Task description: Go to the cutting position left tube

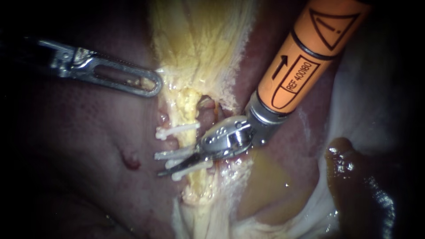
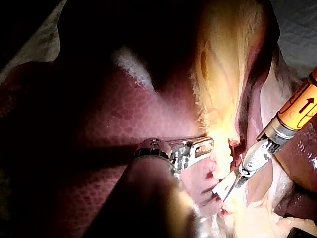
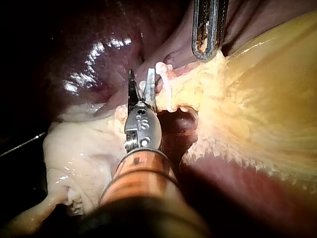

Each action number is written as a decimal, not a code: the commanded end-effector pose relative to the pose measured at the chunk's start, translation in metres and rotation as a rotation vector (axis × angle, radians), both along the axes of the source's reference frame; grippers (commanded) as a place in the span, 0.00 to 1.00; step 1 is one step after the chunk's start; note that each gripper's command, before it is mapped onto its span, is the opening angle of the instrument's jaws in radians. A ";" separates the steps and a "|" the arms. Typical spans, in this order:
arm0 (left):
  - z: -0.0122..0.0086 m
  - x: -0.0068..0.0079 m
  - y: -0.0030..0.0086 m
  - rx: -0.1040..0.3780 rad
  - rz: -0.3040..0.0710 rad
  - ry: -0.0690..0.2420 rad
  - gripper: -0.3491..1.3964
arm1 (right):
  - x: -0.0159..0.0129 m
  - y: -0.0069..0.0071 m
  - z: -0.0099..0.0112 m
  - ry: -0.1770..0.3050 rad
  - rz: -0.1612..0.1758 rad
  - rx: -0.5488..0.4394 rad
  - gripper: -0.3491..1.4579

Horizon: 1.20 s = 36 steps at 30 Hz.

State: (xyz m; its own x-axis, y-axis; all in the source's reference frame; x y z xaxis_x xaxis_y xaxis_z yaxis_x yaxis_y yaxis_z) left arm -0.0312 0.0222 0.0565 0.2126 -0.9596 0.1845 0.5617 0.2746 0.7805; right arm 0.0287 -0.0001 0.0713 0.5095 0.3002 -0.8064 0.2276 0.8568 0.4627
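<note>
The left tube ran down the middle of the field as a yellowish strand over the liver. Three white clips crossed it, one higher and two close together lower. The right instrument, on its orange shaft, had its two blades a little spread, with nothing pinched; the gap between them was plain in the right wrist view. In the endoscope view the blades lay across the strand at the two lower clips, the dark one seemingly between them. The left instrument had its jaws pressed together, and they seemed to pinch the edge of the yellow tissue above the clips, so the strand looked stretched. To do this step well, I would judge that the blades should sit one on each side of the tube, square to it. They should rest in a bare stretch between clips, with no blade resting on a clip. The left instrument should keep a steady pull so the tube does not fold. Both blade tips should show beyond the tube before any closing. The darker tube just beside it, toward the right instrument's wrist, must stay outside the blades. No dish or other container was in view. Only a yellowish fluid was pooled in a hollow of the tissue under the orange shaft.
</note>
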 end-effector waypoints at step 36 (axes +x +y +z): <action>-0.0001 0.0005 0.0000 0.001 0.003 -0.002 0.00 | -0.0084 0.0015 -0.0023 0.020 0.020 0.003 0.72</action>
State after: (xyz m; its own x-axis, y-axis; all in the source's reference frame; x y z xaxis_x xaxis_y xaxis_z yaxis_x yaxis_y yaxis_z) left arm -0.0307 0.0222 0.0564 0.2147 -0.9591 0.1845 0.5598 0.2757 0.7814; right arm 0.0201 0.0015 0.0691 0.4870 0.3120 -0.8158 0.2209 0.8596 0.4607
